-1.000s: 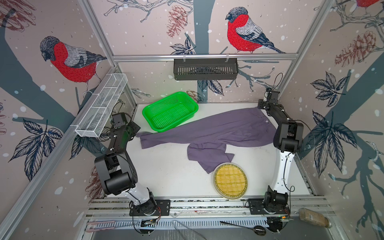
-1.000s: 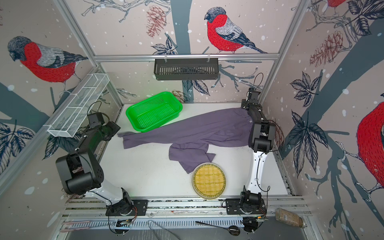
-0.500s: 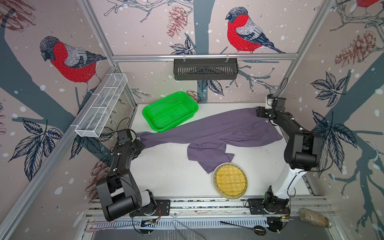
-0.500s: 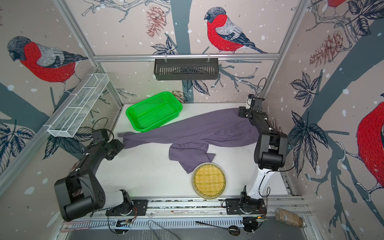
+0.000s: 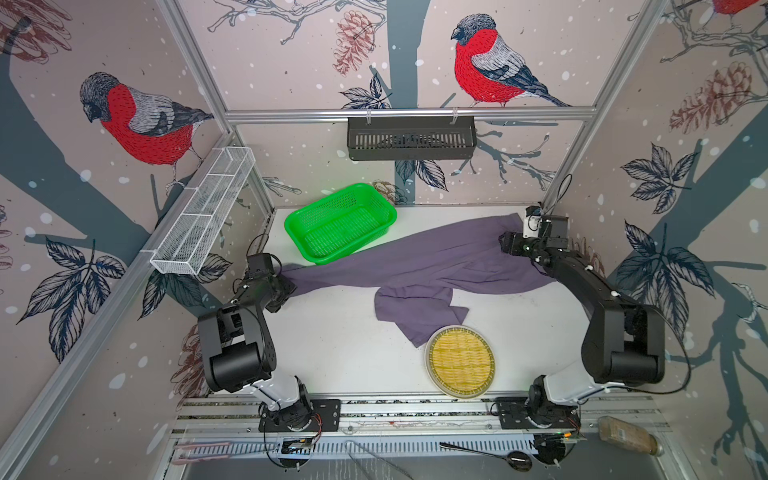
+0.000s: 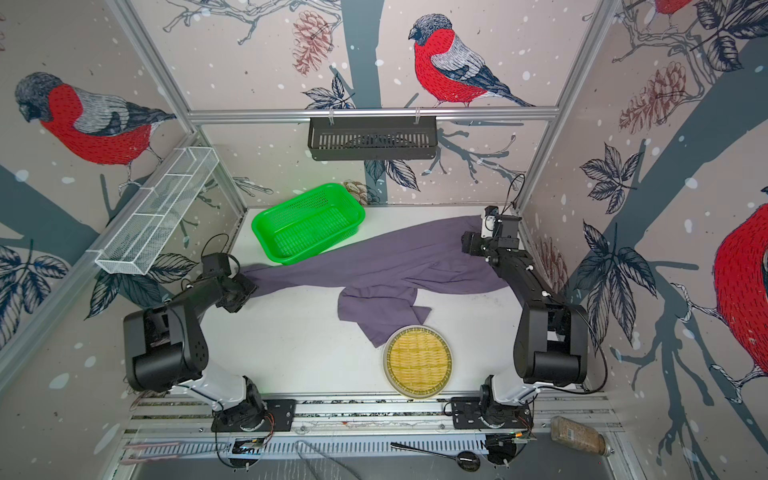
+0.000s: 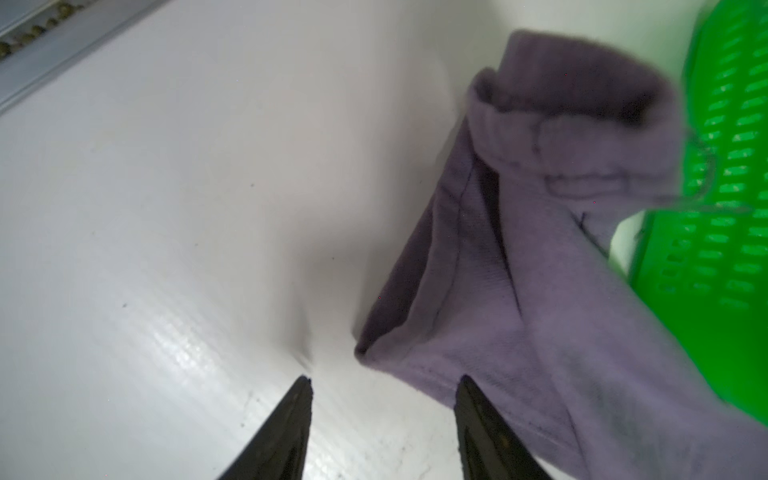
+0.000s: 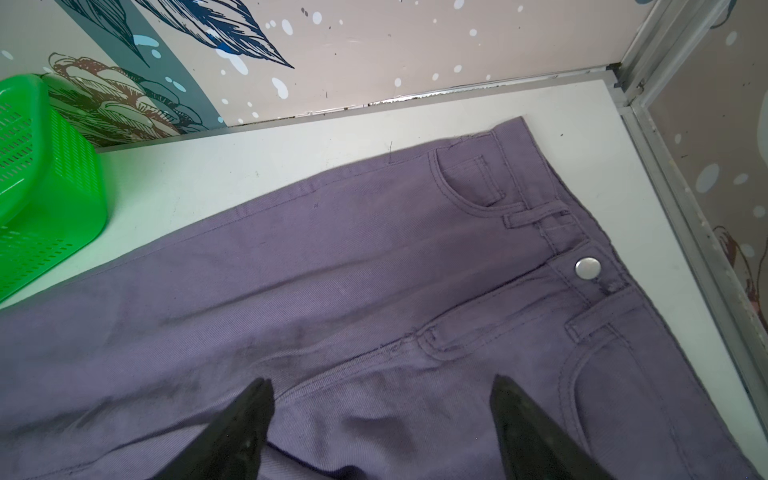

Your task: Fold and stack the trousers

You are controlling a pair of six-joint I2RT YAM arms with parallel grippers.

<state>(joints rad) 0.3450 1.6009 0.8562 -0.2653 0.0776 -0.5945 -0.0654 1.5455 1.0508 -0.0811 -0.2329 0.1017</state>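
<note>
The long, muted purple-grey cloth trousers (image 5: 419,266) lie unfolded across the far half of the white bench (image 5: 332,349). The waistband, with its small metal button (image 8: 587,267), is near the far right corner. One leg runs to the left edge, and its cuff lies just beside the green perforated plastic basket (image 5: 340,224). The other leg doubles back toward the middle and reaches the rim of the round yellow woven tray (image 5: 460,361).

The left gripper (image 7: 384,380) is at that cuff with its jaws apart, one tip over the hem and one over bare bench. The right gripper (image 8: 382,382) hangs above the fly with its jaws wide apart, clamping nothing.
</note>
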